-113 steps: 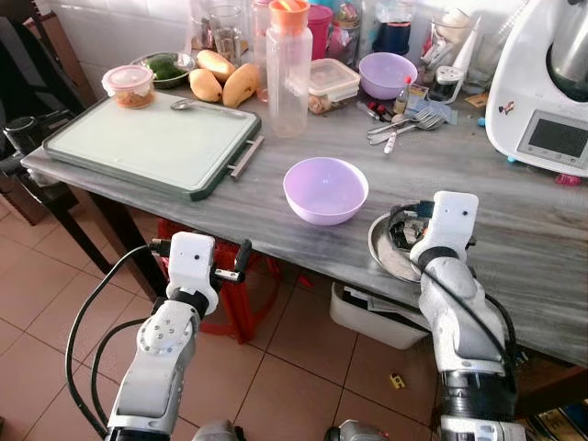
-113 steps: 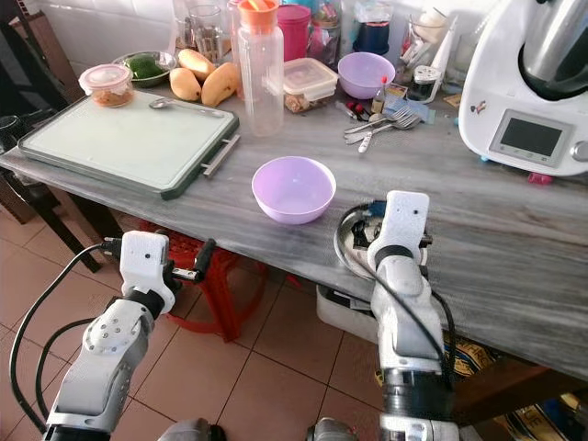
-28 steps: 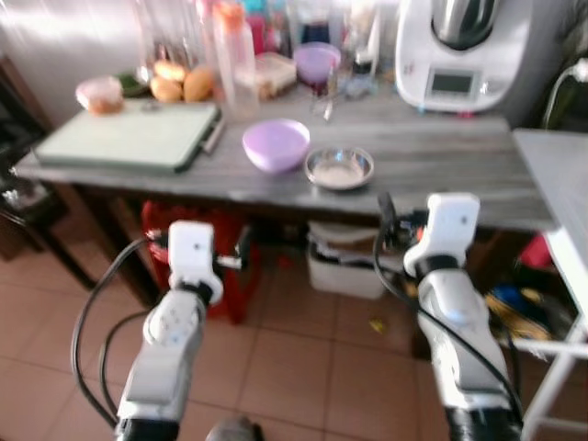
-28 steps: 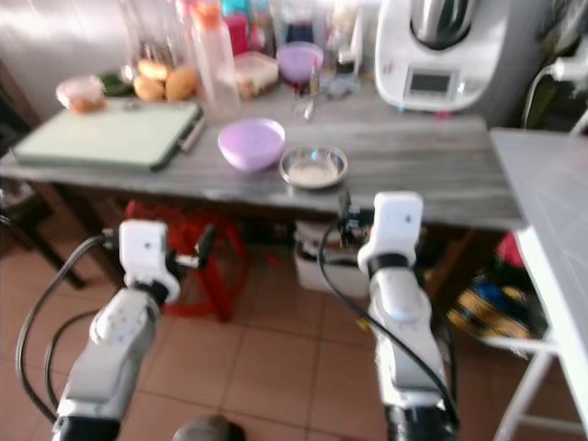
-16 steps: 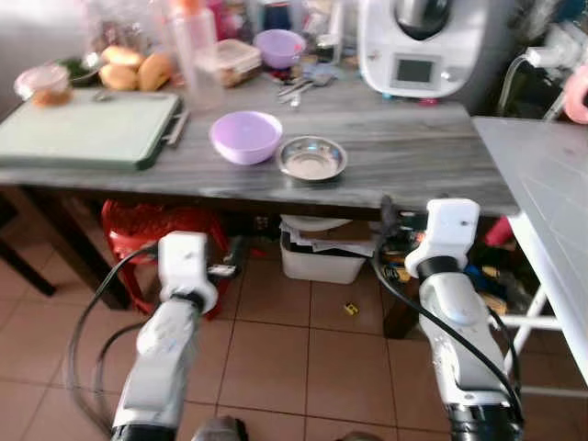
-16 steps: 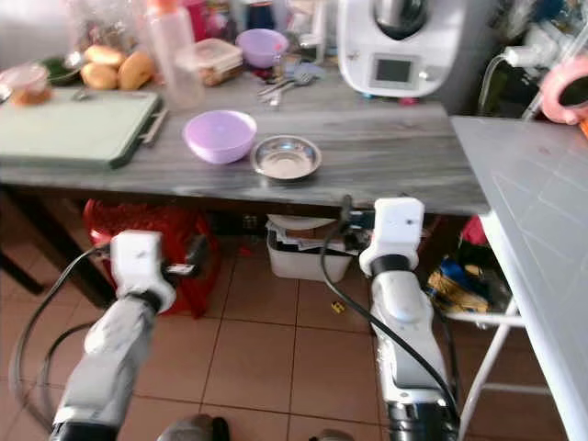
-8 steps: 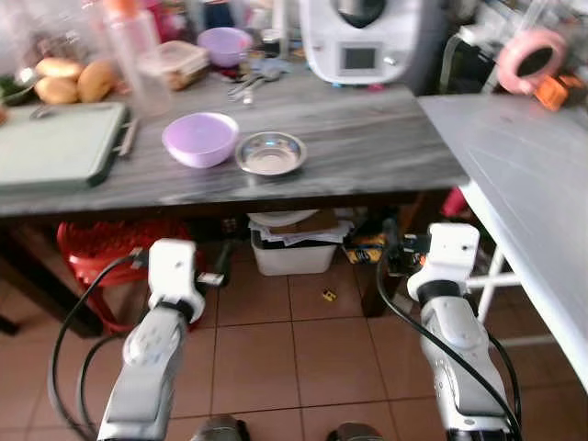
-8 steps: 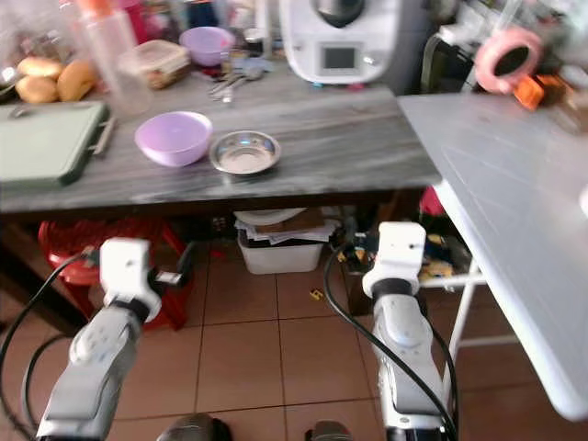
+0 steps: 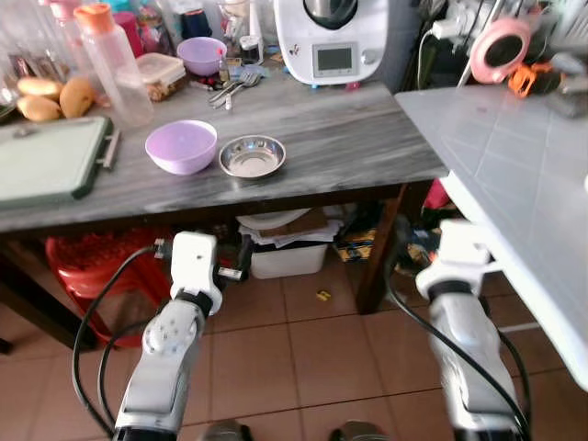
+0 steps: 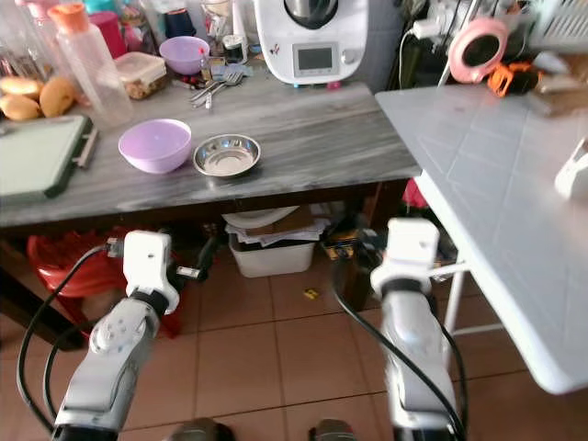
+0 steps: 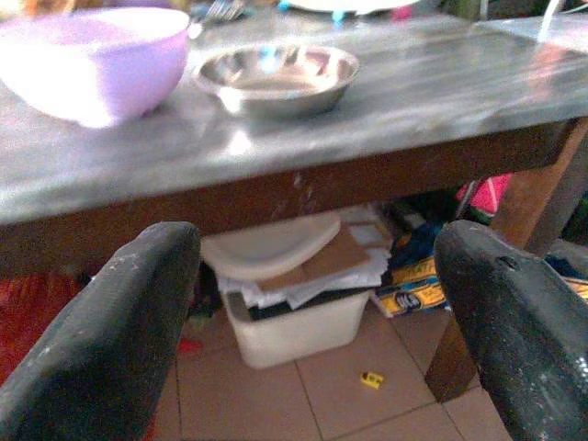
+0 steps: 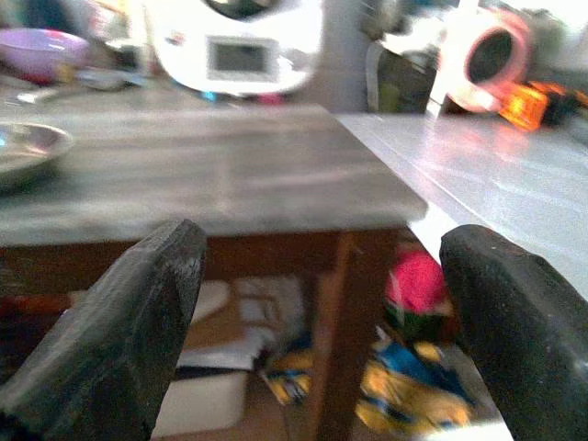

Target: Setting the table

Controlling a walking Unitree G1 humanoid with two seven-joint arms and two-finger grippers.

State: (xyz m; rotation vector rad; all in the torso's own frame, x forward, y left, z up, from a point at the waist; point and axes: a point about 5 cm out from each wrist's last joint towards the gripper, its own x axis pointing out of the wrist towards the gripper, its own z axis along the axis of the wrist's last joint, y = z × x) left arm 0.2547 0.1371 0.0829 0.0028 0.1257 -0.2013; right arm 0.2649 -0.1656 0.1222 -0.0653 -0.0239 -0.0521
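Ahead of both arms, a grey wooden table (image 9: 367, 138), long and cluttered toward its far edge; off to the right, a pale tiled tabletop (image 9: 514, 156). Near the grey table's back edge, a white kitchen machine (image 9: 331, 37); at the left end, a green cutting board (image 9: 46, 161). Close to the front edge, a lilac bowl (image 9: 181, 147) with a steel bowl (image 9: 252, 155) just beside it on its right, both resting empty on the tabletop. In front of the edge, over tiled floor, left gripper (image 11: 317, 303) spread wide and holding nothing, the two bowls beyond its fingers (image 11: 101, 340). Further right, right gripper (image 12: 322, 303) equally wide and empty, facing the table corner, well apart from the steel bowl.
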